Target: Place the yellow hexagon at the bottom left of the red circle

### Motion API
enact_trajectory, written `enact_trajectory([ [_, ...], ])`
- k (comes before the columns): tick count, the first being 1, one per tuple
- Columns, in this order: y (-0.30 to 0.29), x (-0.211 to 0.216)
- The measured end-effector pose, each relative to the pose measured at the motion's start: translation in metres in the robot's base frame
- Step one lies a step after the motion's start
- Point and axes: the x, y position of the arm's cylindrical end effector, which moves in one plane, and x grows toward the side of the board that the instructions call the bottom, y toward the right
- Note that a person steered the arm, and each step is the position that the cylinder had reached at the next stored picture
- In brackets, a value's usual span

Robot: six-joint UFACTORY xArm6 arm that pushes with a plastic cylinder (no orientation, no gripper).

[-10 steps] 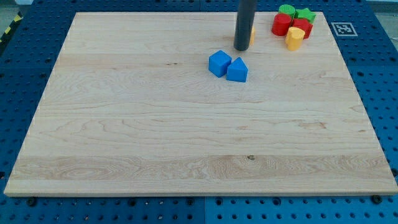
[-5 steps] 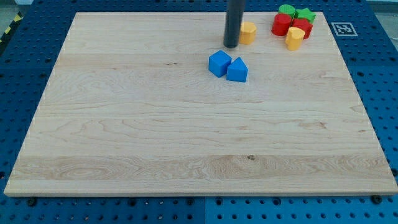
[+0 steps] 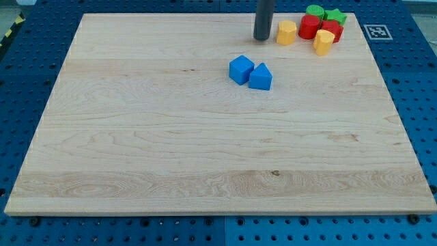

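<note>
Pale wooden worktop [image 3: 205,150] on a blue pegboard carries the blocks. Near the view's top right, the yellow hexagon [image 3: 286,32] stands upright, its flat top face lighter than its orange-tinted sides, just left of the red circle [image 3: 308,27]. My tip [image 3: 263,38] rests just left of the hexagon, a narrow gap between them; the rod has no hand to spread or press together. Clustered by the circle are a red block [image 3: 332,31], a green circle [image 3: 315,11], a green star [image 3: 335,15] and a second yellow block [image 3: 323,42]. Two blue blocks [image 3: 250,72] touch lower down, near the centre.
</note>
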Motion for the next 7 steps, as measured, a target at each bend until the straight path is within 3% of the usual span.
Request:
enact_trajectory([
  [7,0.046,0.009],
])
